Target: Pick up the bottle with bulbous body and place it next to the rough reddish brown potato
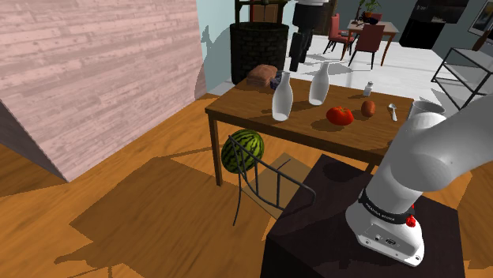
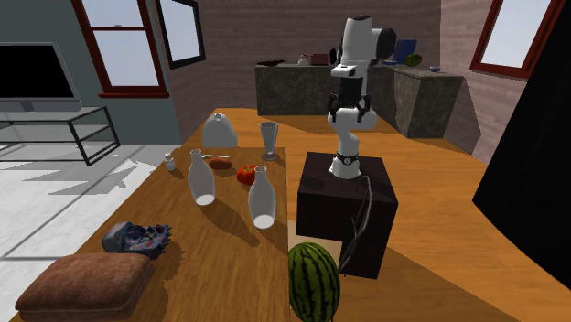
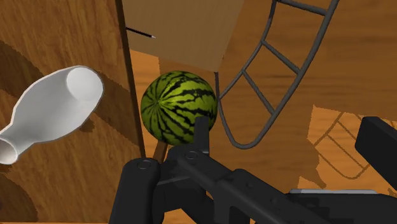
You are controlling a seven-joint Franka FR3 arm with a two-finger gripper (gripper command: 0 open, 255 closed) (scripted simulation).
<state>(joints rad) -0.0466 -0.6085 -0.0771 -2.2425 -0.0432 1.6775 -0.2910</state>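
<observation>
A squat white bottle with a bulbous body (image 2: 218,131) stands at the table's far end in the second exterior view. Two taller white bottles (image 1: 282,99) (image 1: 319,83) stand mid-table. The reddish brown potato (image 1: 368,107) lies beside a red tomato (image 1: 340,115). My gripper (image 1: 296,57) (image 2: 351,113) hangs high above the table, open and holding nothing. In the wrist view its fingers (image 3: 382,146) stand apart, and well below them is the nearer tall bottle (image 3: 54,113) at the table's edge.
A striped watermelon (image 1: 242,150) sits on the floor by the wooden table (image 1: 237,107), next to a wire chair (image 1: 265,183). Also on the table are a bread loaf (image 2: 87,279), a blue cloth (image 2: 137,238), a goblet (image 2: 269,139), a shaker (image 1: 367,87) and a spoon (image 1: 393,112).
</observation>
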